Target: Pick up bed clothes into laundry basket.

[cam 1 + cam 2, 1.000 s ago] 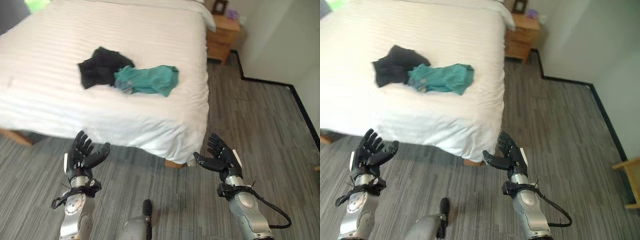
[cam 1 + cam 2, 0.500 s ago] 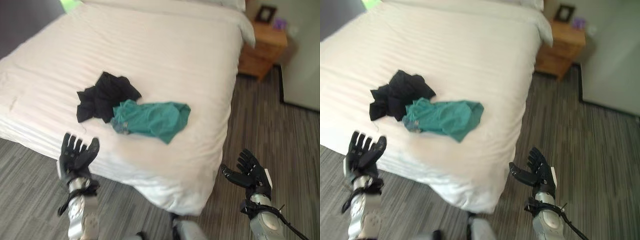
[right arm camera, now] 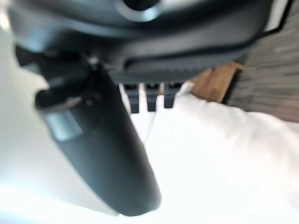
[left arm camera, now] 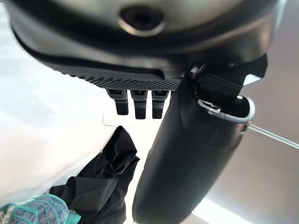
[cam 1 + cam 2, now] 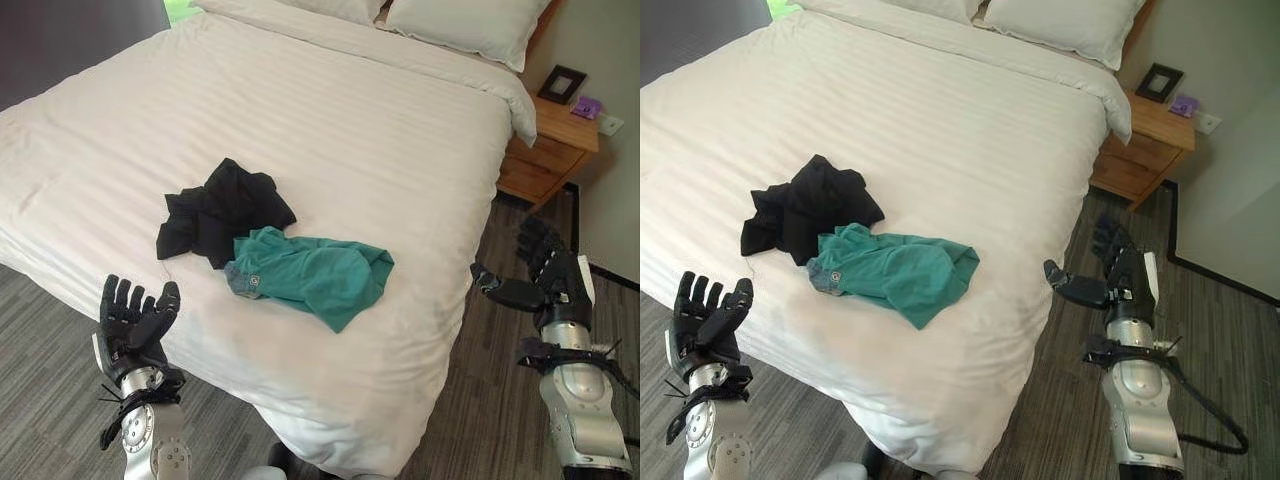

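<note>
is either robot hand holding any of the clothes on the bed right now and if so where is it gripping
Nothing is held. The left hand and the right hand are both open, apart from the black garment and the teal garment lying on the bed.

Black garment (image 5: 222, 208) and teal shirt (image 5: 315, 277) on white striped bedding (image 5: 380, 130).

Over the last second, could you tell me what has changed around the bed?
The camera has come closer and higher over the bed. Both hands remain open and empty: left hand, right hand. The black garment and teal garment lie untouched.
</note>
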You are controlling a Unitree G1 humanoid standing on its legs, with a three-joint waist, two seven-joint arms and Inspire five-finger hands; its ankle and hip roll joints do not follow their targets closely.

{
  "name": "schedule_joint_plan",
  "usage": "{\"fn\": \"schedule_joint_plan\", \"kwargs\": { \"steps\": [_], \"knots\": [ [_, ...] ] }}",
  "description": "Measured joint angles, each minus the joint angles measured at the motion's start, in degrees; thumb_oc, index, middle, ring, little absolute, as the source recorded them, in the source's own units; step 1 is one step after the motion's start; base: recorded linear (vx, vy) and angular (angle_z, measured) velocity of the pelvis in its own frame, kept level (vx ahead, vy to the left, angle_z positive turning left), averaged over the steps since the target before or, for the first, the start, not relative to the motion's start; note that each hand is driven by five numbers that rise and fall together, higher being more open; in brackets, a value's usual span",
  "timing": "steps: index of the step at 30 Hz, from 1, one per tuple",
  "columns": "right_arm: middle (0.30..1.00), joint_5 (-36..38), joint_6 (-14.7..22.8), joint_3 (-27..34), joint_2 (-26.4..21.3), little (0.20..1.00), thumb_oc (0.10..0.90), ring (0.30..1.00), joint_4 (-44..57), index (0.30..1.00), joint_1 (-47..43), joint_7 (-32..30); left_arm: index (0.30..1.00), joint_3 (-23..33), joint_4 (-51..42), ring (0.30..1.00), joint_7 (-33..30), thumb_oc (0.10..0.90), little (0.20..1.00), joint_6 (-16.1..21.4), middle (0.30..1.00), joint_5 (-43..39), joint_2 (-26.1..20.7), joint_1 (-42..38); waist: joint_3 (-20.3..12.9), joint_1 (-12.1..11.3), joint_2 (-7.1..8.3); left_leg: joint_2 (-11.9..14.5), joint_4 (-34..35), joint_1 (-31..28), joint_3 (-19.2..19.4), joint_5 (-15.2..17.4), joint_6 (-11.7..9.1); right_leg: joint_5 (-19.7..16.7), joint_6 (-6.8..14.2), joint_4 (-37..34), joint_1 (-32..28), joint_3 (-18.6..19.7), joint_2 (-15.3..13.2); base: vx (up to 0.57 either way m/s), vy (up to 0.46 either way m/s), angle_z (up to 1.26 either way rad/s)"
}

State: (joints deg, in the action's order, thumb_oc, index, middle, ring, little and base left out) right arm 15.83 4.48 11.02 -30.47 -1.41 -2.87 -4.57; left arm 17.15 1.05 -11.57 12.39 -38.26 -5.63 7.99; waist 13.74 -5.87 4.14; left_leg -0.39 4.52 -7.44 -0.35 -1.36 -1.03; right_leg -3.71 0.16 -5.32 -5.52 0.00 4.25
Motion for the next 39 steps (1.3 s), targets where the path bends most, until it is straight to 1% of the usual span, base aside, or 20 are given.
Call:
{"fn": "schedule_joint_plan", "kwargs": {
  "steps": [2,4,7,10,13,17,18,19,20,21,22,23,25,26,27,29,31,37,38,39],
  "knots": [
    [0.900,0.0,0.0,-2.5,-2.1,0.900,0.800,0.900,-1.7,0.900,-2.0,0.1,0.900,-1.7,0.0,0.900,0.1,0.800,0.900,0.0,0.900,0.0,-0.5,0.0,0.0,-0.8,0.03,-0.1,0.0,-0.1,-0.2,0.1,0.1,0.1,0.1,0.0,-0.1,-0.2,-0.1,0.00,-0.016,0.08],
    [0.900,-0.7,-0.1,-5.0,-3.0,0.900,0.800,0.900,-2.4,0.900,-3.3,0.8,0.900,-2.8,0.2,0.900,1.0,0.800,0.900,-0.1,0.900,-0.1,-0.5,0.2,0.0,-2.5,0.03,-0.2,0.1,-0.1,-0.5,0.1,0.1,0.5,0.6,0.0,-0.2,-0.8,-0.3,0.00,-0.017,0.14],
    [0.900,-6.5,-0.1,-9.1,-6.0,0.900,0.800,0.900,-3.0,0.900,-4.4,1.4,0.900,-3.0,0.3,0.900,2.0,0.800,0.900,-0.1,0.900,-0.5,-0.9,1.1,0.0,-4.0,-0.01,-0.5,0.1,0.3,-2.0,-0.1,0.4,0.8,0.9,0.0,-0.3,-2.0,-0.6,0.02,-0.013,0.22],
    [0.900,-10.1,-0.2,-12.5,-6.8,0.900,0.800,0.900,-6.7,0.900,-7.5,1.5,0.900,-3.1,0.4,0.900,2.1,0.800,0.900,-0.1,0.900,-2.7,-1.4,1.8,0.0,-5.1,0.04,-0.8,-0.1,0.6,-3.1,-0.3,0.7,1.0,0.8,0.0,-0.3,-3.0,-0.8,0.00,-0.010,0.23],
    [0.900,-13.3,-0.8,-15.9,-7.0,0.900,0.800,0.900,-8.7,0.900,-9.6,1.9,0.900,-3.3,0.5,0.900,2.3,0.800,0.900,-0.1,0.900,-3.5,-2.5,3.0,0.1,-7.2,0.00,-1.0,-0.1,1.0,-3.8,-0.4,0.7,1.2,0.6,0.0,-0.2,-4.0,-1.0,-0.01,-0.009,0.13],
    [0.900,-16.3,-2.2,-22.3,-7.2,0.900,0.800,0.900,-12.5,0.900,-15.0,2.4,0.900,-3.6,0.9,0.900,2.3,0.800,0.900,-0.2,0.900,-5.0,-3.3,3.0,0.1,-7.5,-0.07,-1.3,-0.2,2.0,-5.2,-0.7,0.8,1.4,0.6,-0.1,0.4,-5.1,-1.3,0.00,-0.006,0.20],
    [0.900,-17.4,-2.5,-24.4,-7.1,0.900,0.800,0.900,-13.8,0.900,-16.8,2.8,0.900,-3.8,1.0,0.900,2.3,0.800,0.900,-0.2,0.900,-5.2,-3.3,3.0,0.3,-8.6,-0.36,-1.5,-0.3,2.3,-5.7,-0.8,0.8,1.4,0.5,-0.1,0.4,-5.9,-1.4,-0.02,-0.010,0.16],
    [0.900,-17.9,-2.7,-25.4,-7.1,0.900,0.800,0.900,-14.5,0.900,-17.7,3.1,0.900,-3.8,1.1,0.900,2.3,0.800,0.900,-0.2,0.900,-5.6,-3.3,2.9,0.3,-8.4,-0.37,-1.5,-0.3,2.3,-5.9,-0.8,0.8,1.4,0.5,-0.1,0.4,-6.0,-1.5,-0.02,-0.012,0.21],
    [0.900,-18.1,-2.7,-26.0,-6.9,0.900,0.800,0.900,-14.7,0.900,-18.0,3.4,0.900,-4.0,1.1,0.900,2.3,0.800,0.900,-0.1,0.900,-5.9,-3.3,2.7,0.4,-9.0,-0.50,-1.6,-0.2,2.6,-6.4,-0.9,0.9,1.5,0.6,0.0,0.4,-6.3,-1.5,-0.03,-0.012,0.18],
    [0.900,-19.2,-2.9,-29.6,-5.9,0.900,0.800,0.900,-19.3,0.900,-22.2,3.1,0.900,-4.0,1.5,0.900,2.2,0.800,0.900,0.0,0.900,-7.2,-3.4,2.8,0.4,-9.3,-0.51,-1.7,-0.3,2.6,-6.7,-0.9,0.8,1.5,0.6,-0.1,0.5,-6.8,-1.6,-0.04,-0.010,0.18],
    [0.900,-19.4,-3.2,-31.3,-5.6,0.900,0.800,0.900,-21.7,0.900,-24.1,3.3,0.900,-4.7,2.0,0.900,2.2,0.800,0.900,-0.1,0.900,-7.7,-3.6,2.5,0.5,-9.5,-0.64,-1.7,-0.3,2.7,-6.9,-1.0,0.8,1.6,0.6,-0.1,0.5,-7.1,-1.7,-0.08,-0.009,0.18],
    [0.900,-19.7,-3.6,-32.3,-3.8,0.900,0.800,0.900,-26.0,0.900,-26.8,3.3,0.900,-6.2,2.2,0.900,2.3,0.800,0.900,0.0,0.900,-8.1,-4.1,2.5,0.6,-10.6,-0.81,-1.9,-0.3,3.3,-7.4,-1.2,0.7,1.6,0.6,-0.1,0.9,-7.5,-1.8,-0.06,-0.009,0.14],
    [0.900,-20.3,-4.3,-33.7,-2.4,0.900,0.800,0.900,-30.5,0.900,-29.8,3.2,0.900,-8.1,2.7,0.900,2.3,0.800,0.900,-0.1,0.900,-8.7,-4.3,2.5,0.8,-11.9,-1.16,-2.1,-0.4,4.2,-7.9,-1.5,0.7,1.6,0.6,-0.1,1.6,-7.9,-2.0,-0.04,0.001,0.14],
    [0.900,-20.4,-4.5,-34.6,-2.2,0.900,0.800,0.900,-32.3,0.900,-31.0,3.1,0.900,-8.6,3.0,0.900,2.3,0.800,0.900,-0.1,0.900,-8.8,-4.2,2.5,0.9,-11.7,-1.23,-2.1,-0.4,4.4,-8.1,-1.5,0.7,1.6,0.6,-0.1,1.9,-7.8,-2.0,-0.03,0.005,0.21],
    [0.900,-21.1,-5.0,-35.3,-1.1,0.900,0.800,0.900,-35.9,0.900,-32.9,3.0,0.900,-9.6,3.5,0.900,2.3,0.800,0.900,-0.2,0.900,-9.0,-4.2,3.0,1.4,-12.9,-2.02,-2.4,-0.3,5.3,-8.4,-1.8,0.7,1.6,0.6,-0.1,2.5,-8.5,-2.3,-0.03,0.005,0.15],
    [0.900,-21.8,-5.3,-35.3,-0.2,0.900,0.800,0.900,-39.1,0.900,-34.0,2.8,0.900,-9.8,4.1,0.900,2.3,0.800,0.900,-0.2,0.900,-9.0,-4.2,3.1,1.6,-13.0,-2.52,-2.6,-0.4,5.7,-9.1,-1.9,0.7,1.6,0.6,-0.1,2.7,-9.2,-2.5,0.00,0.003,0.18],
    [0.900,-22.5,-4.9,-35.1,0.0,0.900,0.800,0.900,-40.8,0.900,-34.3,2.1,0.900,-8.7,5.2,0.900,2.2,0.800,0.900,-0.2,0.900,-9.0,-4.4,3.1,1.8,-13.6,-2.74,-2.7,-0.3,5.7,-9.4,-1.9,0.8,1.6,0.6,-0.1,2.7,-9.3,-2.6,0.01,0.007,0.08],
    [0.900,-29.4,-3.4,-35.2,1.5,0.900,0.800,0.900,-47.0,0.900,-36.6,1.8,0.900,-5.9,5.6,0.900,2.2,0.800,0.900,-0.2,0.900,-8.9,-5.9,2.7,1.7,-13.6,-2.84,-2.8,-0.4,5.6,-9.7,-1.9,0.7,2.1,0.7,-0.4,2.4,-9.6,-2.8,0.01,-0.001,0.01],
    [0.300,-29.9,-3.4,-35.3,1.9,0.300,0.400,0.300,-47.9,0.300,-37.0,1.8,0.900,-5.0,5.6,0.900,2.0,0.800,0.900,-0.2,0.900,-9.0,-6.0,2.8,1.7,-13.6,-2.90,-2.8,-0.5,5.5,-9.7,-1.9,0.7,2.1,0.7,-0.4,2.3,-9.7,-2.8,0.00,0.000,0.00],
    [0.300,-30.8,-3.4,-35.3,1.8,0.300,0.400,0.300,-47.9,0.300,-37.0,1.9,0.900,-4.7,5.6,0.900,2.0,0.800,0.900,-0.2,0.900,-8.9,-6.2,2.9,1.7,-13.6,-2.96,-2.9,-0.5,5.5,-9.8,-1.9,0.7,2.1,0.7,-0.4,2.3,-9.9,-2.8,0.03,0.012,0.04]
  ]
}}
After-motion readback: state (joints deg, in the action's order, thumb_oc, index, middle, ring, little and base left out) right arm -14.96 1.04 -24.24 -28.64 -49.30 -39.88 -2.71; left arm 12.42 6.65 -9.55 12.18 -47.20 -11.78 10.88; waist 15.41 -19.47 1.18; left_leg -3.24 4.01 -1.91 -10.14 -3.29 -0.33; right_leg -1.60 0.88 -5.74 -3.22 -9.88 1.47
